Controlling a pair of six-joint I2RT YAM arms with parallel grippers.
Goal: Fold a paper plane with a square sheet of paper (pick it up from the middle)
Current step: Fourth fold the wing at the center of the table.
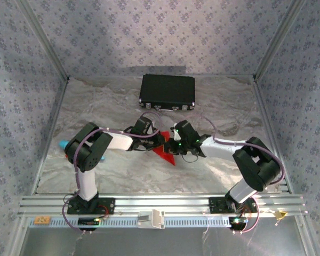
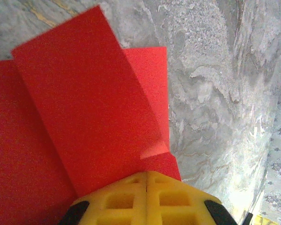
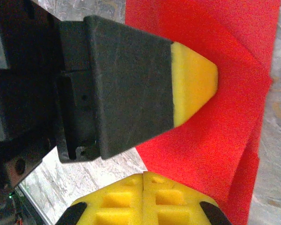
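Square sheet of paper (image 1: 165, 153), partly folded, lies on desk (image 1: 112, 106) near side of black case (image 1: 167, 92); left claw (image 2: 146, 180) and right claw (image 3: 144, 177) both clenched at its flaps, likely pressing creases flat.

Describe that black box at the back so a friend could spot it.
On the silvery crinkled table, look to the far edge, below the patterned back wall. There lies the black case, flat and rectangular. It is darker and larger than the folded red paper nearer the middle.
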